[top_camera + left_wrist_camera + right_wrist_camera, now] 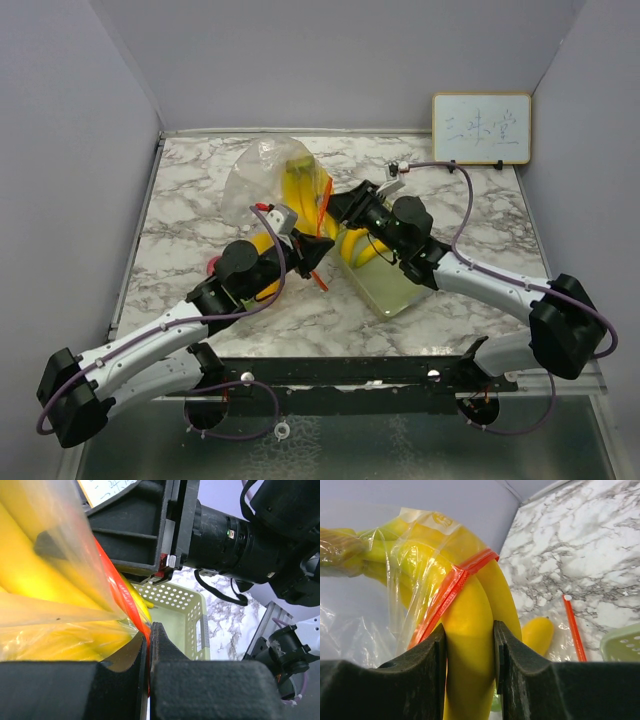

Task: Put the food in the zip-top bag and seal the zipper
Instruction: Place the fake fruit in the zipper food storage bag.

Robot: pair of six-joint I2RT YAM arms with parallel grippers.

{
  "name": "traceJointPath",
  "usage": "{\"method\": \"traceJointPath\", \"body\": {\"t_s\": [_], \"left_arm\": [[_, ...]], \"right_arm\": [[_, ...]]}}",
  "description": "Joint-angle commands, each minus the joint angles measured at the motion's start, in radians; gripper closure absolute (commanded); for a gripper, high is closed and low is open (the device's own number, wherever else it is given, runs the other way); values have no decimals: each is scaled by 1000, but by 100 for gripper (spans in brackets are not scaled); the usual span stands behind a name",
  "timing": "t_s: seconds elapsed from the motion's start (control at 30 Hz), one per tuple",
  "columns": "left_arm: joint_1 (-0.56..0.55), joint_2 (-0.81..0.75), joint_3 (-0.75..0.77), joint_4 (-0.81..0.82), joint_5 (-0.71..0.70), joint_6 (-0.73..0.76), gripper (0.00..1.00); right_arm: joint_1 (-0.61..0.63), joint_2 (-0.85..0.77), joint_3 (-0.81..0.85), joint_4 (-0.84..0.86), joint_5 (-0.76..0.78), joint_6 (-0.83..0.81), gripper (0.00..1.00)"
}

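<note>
While the right tool [469, 636] grips it, the banana [470, 607] points into the bag [250, 175].

A bench [185, 185] of white marble veined with grey sits inside a booth of plain pale grey walls [330, 60] at the back and both sides. A small wood-framed whiteboard [481, 128] (its scribbled writing unreadable) stands at the back right corner. The light is soft and even.
</note>
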Motion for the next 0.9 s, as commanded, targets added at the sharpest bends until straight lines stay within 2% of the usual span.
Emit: {"method": "traceJointPath", "body": {"t_s": [0.0, 0.1, 0.17, 0.4, 0.5, 0.57, 0.7, 0.87], "left_arm": [[-49, 37, -3, -93, 13, -28, 100], [-48, 17, 63, -183, -96, -61, 100], [-48, 5, 94, -219, -135, -84, 100], [-48, 16, 111, -181, -194, -189, 100], [-48, 41, 125, -189, -236, -225, 100], [-48, 49, 118, -193, -268, -249, 100], [-48, 71, 70, -199, -320, -305, 100], [-48, 100, -13, -139, -307, -354, 100]], "right_arm": [[18, -22, 188, -82, 1, 44, 98], [20, -17, 278, -350, -6, -25, 98], [22, -33, 287, -459, 17, -72, 98], [28, -70, 322, -826, 66, -195, 95], [31, -82, 310, -903, 46, -204, 86], [32, -102, 289, -934, 52, -205, 85], [32, -134, 254, -969, 109, -216, 87], [32, -116, 253, -989, 113, -250, 93]]}}
